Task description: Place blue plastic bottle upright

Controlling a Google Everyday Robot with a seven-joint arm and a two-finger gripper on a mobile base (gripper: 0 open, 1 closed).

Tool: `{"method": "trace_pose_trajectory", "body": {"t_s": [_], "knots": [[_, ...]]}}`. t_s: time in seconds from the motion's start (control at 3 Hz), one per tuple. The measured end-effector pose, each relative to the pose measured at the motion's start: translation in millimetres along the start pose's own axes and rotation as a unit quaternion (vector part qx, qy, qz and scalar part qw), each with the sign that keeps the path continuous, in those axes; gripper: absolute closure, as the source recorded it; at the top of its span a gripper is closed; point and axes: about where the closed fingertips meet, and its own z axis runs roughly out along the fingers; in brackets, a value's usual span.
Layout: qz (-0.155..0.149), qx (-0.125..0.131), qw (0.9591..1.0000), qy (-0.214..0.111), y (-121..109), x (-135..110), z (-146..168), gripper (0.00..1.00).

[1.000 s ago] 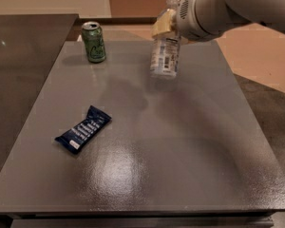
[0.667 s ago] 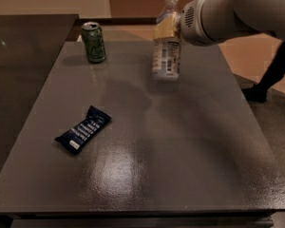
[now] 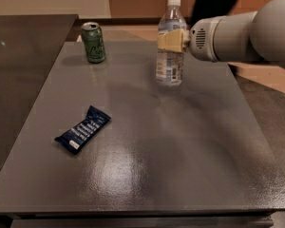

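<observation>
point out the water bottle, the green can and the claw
clear plastic water bottle with white cap [image 3: 169, 68], camera view, on its label
green drink can [image 3: 93, 44], camera view, mid side
claw [image 3: 171, 41], camera view, tan pads clamped on the bottle's upper body

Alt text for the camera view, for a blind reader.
A two-finger gripper clamps an upright clear plastic water bottle, white cap, blue-white label, at the far side of a grey table. A green drink can stands far left; a flat dark blue snack wrapper lies nearer.

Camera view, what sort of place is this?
Likely an office or lab: gray table, can, wrapper, and a robot's pincer gripping the bottle at the table's far side.
</observation>
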Motion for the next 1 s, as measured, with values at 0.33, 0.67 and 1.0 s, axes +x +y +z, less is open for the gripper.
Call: {"method": "trace_pose_trajectory", "body": {"t_s": [0.33,0.67,1.0], "knots": [[-0.058,0.003,0.9972,0.046,2.5,-3.8,-3.8,1.00],[-0.115,-0.007,0.9896,0.086,9.8,-9.3,-2.4,1.00],[-0.159,-0.017,0.9799,0.119,16.4,-12.4,2.0,1.00]]}}
